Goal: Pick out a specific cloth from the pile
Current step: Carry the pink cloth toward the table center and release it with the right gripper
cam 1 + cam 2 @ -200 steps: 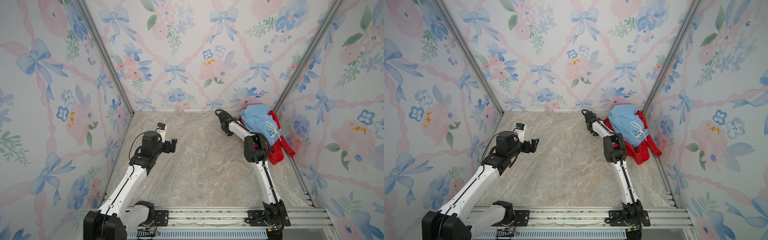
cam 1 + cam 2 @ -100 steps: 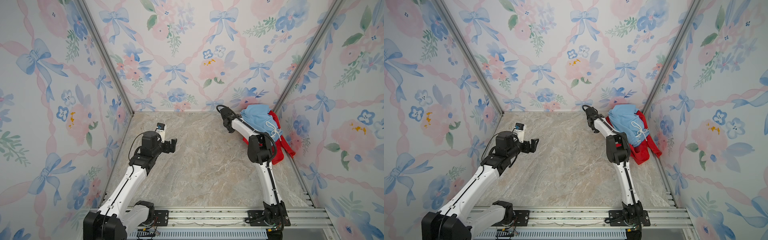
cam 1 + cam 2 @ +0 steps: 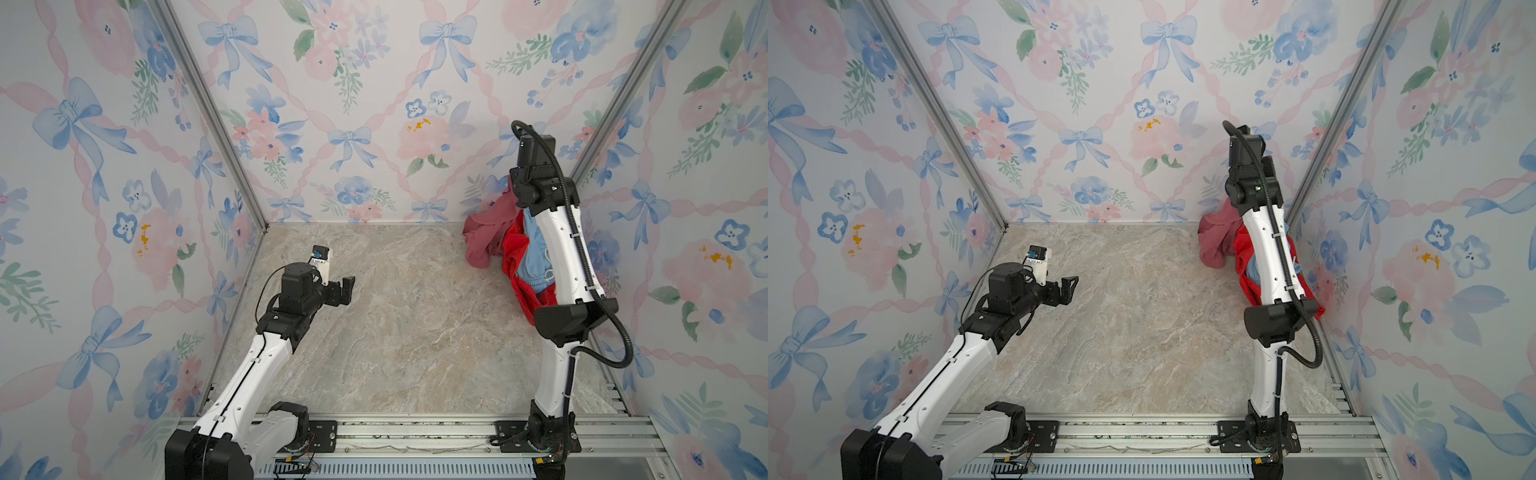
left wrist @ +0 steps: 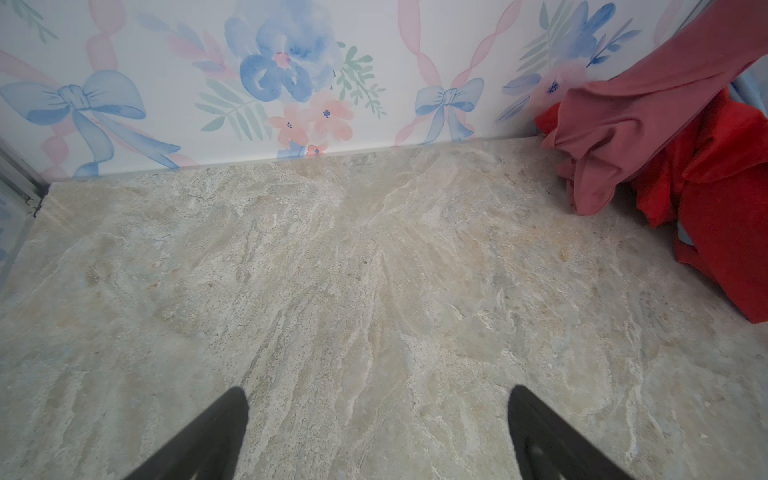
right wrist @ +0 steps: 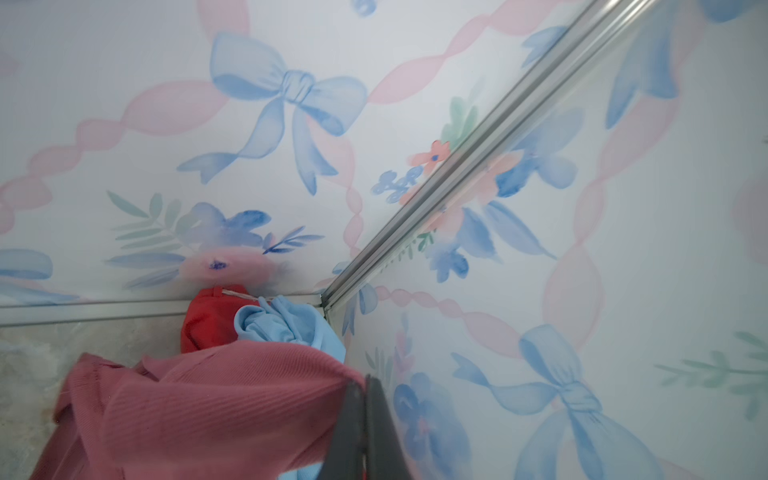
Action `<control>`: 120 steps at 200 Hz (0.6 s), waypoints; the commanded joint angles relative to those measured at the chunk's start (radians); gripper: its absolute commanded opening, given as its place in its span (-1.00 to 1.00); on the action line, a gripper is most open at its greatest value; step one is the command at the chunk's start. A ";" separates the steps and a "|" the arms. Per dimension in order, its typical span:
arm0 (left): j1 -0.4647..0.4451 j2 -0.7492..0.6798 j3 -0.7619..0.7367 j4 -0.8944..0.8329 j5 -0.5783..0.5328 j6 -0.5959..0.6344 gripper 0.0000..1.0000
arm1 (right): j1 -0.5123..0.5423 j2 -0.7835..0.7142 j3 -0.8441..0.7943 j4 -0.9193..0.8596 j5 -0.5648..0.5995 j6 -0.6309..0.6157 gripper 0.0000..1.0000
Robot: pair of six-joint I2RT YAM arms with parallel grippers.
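Up from the pile since a second ago, the right hand [image 5: 365, 384] now sits high in the back right corner, clamped shut on the cloth [image 3: 484, 237]. The cloth hangs down beside the pile [image 3: 513, 257], its lower end near the worktop [image 3: 395, 332]. Well apart on the other side, the left hand [image 3: 348, 287] hovers wide open and empty.

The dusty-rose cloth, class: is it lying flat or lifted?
Lifted: the shut right gripper pinches the cloth, which hangs bunched beside the pile.
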 commanded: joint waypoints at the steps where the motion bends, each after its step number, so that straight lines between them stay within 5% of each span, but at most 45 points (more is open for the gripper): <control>1: 0.006 -0.018 -0.011 0.018 0.024 -0.016 0.96 | 0.097 -0.105 0.035 0.214 0.027 -0.107 -1.00; 50: 0.009 -0.053 -0.025 0.046 0.064 -0.017 0.96 | 0.348 -0.131 0.153 0.376 -0.094 -0.089 -1.00; 91: 0.010 -0.120 -0.044 0.077 0.033 -0.012 0.96 | 0.410 -0.135 0.026 0.281 -0.439 0.318 -1.00; 120: 0.010 -0.209 -0.080 0.016 -0.015 -0.035 0.96 | 0.450 -0.011 0.016 0.322 -0.581 0.479 -1.00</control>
